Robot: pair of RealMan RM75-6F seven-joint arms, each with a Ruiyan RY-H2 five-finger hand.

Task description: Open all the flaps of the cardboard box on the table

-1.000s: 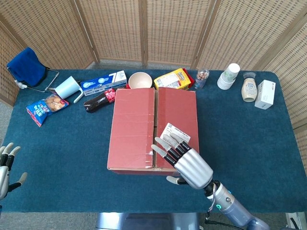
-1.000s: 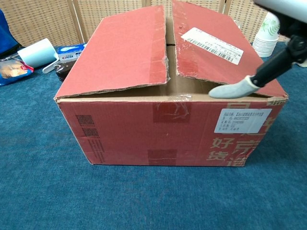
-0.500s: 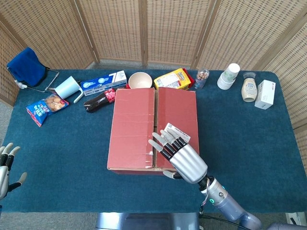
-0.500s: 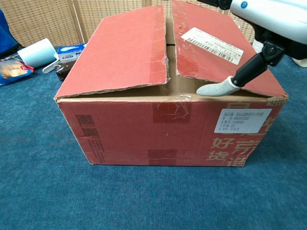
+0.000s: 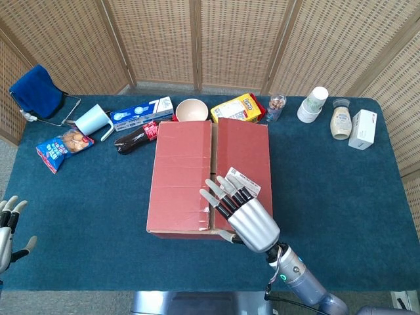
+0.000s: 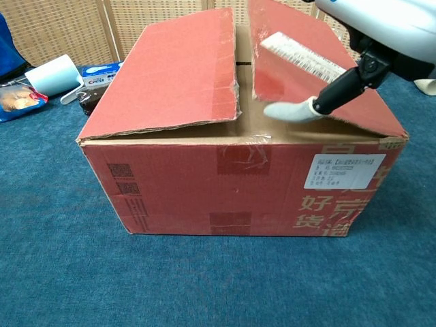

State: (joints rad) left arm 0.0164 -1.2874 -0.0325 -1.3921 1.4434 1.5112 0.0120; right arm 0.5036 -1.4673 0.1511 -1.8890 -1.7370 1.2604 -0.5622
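Note:
The red cardboard box (image 5: 184,170) stands in the middle of the blue table, and fills the chest view (image 6: 225,177). Its left top flap (image 6: 177,68) lies nearly flat. The right flap (image 6: 300,82), with a white label, is tilted up slightly at its near edge. My right hand (image 5: 239,210) is over the near end of that flap, fingers (image 5: 223,195) straight and spread above it. Its thumb (image 6: 289,110) touches the flap's near edge by the centre seam. My left hand (image 5: 8,226) hangs at the table's near left corner, fingers apart, holding nothing.
Behind the box stand a bowl (image 5: 191,109), a yellow snack box (image 5: 237,107), a blue carton (image 5: 141,111), a cola bottle (image 5: 134,138) and a white cup (image 5: 93,120). Paper cups (image 5: 313,104), a bottle (image 5: 340,121) and a white box (image 5: 363,128) are at the back right.
My right hand has shifted left along the box's near edge toward the seam. The thumb has moved left and up, and the right flap's near edge has risen a little.

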